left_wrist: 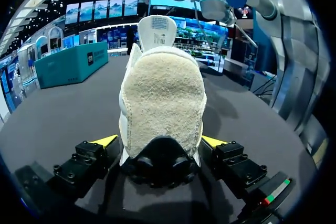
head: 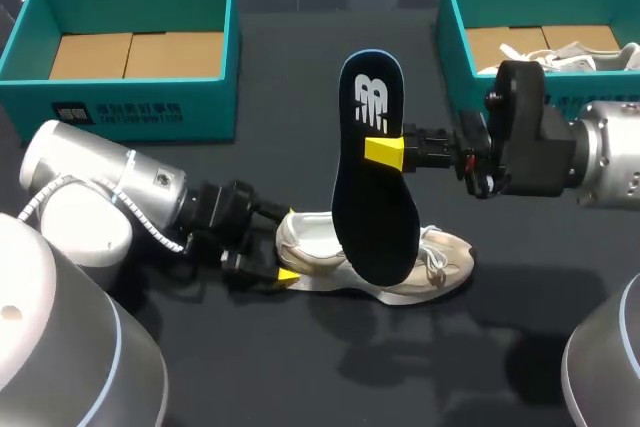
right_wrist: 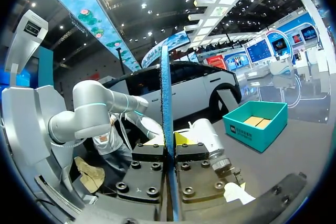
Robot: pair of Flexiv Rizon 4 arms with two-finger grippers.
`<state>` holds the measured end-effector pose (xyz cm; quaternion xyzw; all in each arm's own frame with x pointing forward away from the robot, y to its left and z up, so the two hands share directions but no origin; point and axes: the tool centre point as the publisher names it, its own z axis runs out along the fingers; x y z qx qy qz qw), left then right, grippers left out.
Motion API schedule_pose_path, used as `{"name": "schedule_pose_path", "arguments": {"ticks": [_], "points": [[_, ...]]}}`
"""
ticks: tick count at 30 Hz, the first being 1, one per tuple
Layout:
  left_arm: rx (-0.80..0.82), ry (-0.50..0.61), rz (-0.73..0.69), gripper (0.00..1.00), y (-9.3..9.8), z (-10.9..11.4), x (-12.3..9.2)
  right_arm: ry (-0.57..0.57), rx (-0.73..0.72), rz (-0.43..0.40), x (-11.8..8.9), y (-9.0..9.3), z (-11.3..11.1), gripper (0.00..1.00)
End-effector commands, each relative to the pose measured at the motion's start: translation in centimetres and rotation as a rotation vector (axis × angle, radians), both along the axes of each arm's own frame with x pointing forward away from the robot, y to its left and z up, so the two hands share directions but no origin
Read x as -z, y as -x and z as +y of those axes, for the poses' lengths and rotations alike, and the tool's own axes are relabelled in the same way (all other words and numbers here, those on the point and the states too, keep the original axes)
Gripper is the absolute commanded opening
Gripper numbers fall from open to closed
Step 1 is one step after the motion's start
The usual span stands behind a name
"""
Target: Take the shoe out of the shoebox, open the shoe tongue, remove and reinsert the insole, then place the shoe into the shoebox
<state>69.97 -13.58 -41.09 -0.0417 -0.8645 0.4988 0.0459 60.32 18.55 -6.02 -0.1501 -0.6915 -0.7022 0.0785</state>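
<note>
A white and beige shoe (head: 400,269) lies on its sole on the black table, heel toward my left arm. My left gripper (head: 280,255) is open, with the heel (left_wrist: 163,93) between its yellow fingertips (left_wrist: 106,140). A dark navy insole (head: 375,177) stands upright above the shoe, its lower end in front of the shoe's middle. My right gripper (head: 385,152) is shut on the insole's edge. In the right wrist view the insole (right_wrist: 166,103) shows edge-on as a thin blue strip clamped by the gripper (right_wrist: 170,148). The shoe's opening is partly hidden behind the insole.
A teal shoebox (head: 130,97) with a cardboard bottom stands at the back left. A second teal shoebox (head: 455,27) at the back right holds another white shoe (head: 585,52). My right arm (head: 560,152) reaches in just in front of that box.
</note>
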Motion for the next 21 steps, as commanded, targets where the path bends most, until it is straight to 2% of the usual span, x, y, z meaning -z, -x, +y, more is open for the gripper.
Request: {"name": "schedule_pose_path", "arguments": {"ticks": [1,15,21], "points": [[0.02,-0.102,-0.001,1.0,-0.3,0.8,-1.2,0.0,0.007,0.0,0.0,0.2,0.3,0.0],[0.06,-0.396,-0.057,1.0,-1.5,2.7,-2.2,0.0,0.007,0.0,0.0,0.2,0.3,0.0],[0.085,-0.519,-0.062,1.0,-1.0,3.0,-3.1,0.0,0.007,0.0,0.0,0.2,0.3,0.0]]}}
